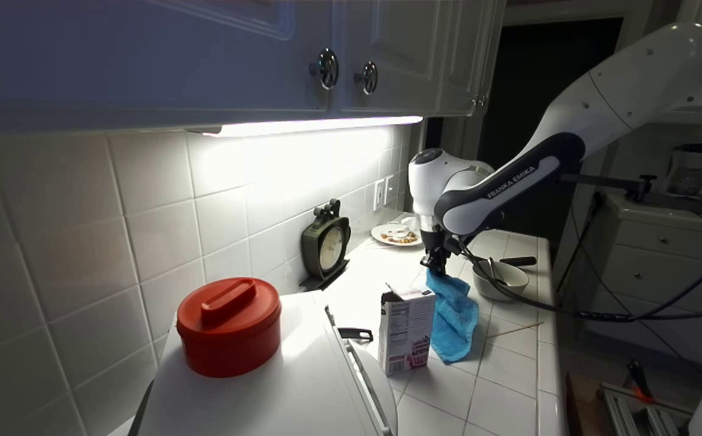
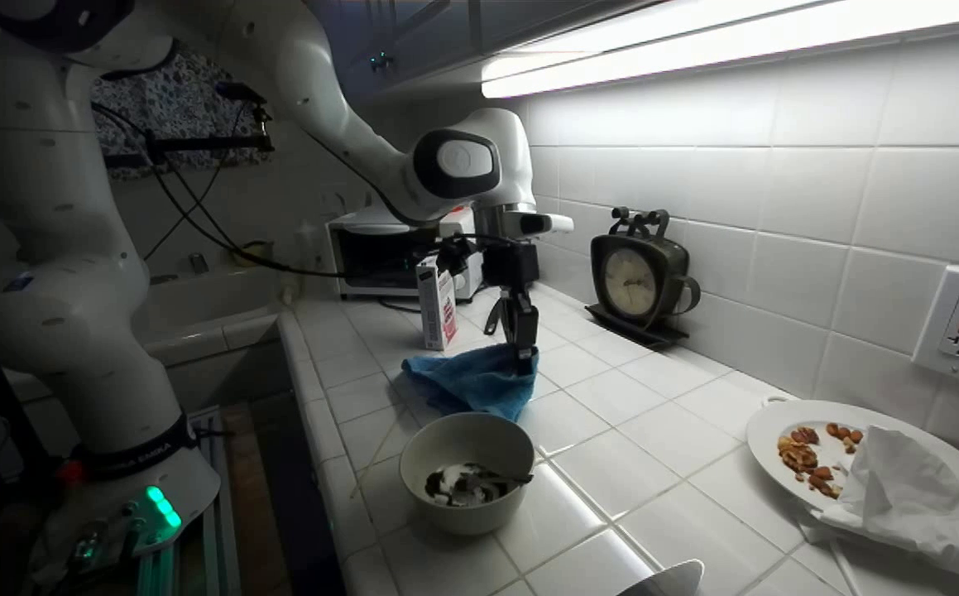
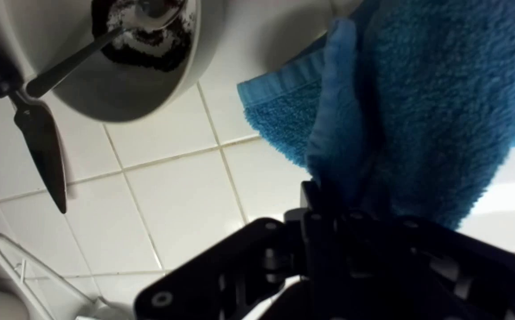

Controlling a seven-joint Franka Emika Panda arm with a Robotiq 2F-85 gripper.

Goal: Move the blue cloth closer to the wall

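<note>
The blue cloth lies bunched on the white tiled counter, with one end raised to my gripper. In an exterior view the cloth is draped toward the counter's front edge, and my gripper holds its wall-side end. In the wrist view the cloth fills the upper right and runs into the jaws of my gripper. The jaws are closed on it; the fingertips are dark and partly hidden by cloth. The tiled wall stands across a strip of counter, also in an exterior view.
A white-and-pink box stands beside the cloth. A bowl with a spoon is close on the other side. A clock-like scale stands against the wall. A plate with nuts and a napkin and a toaster oven are farther off.
</note>
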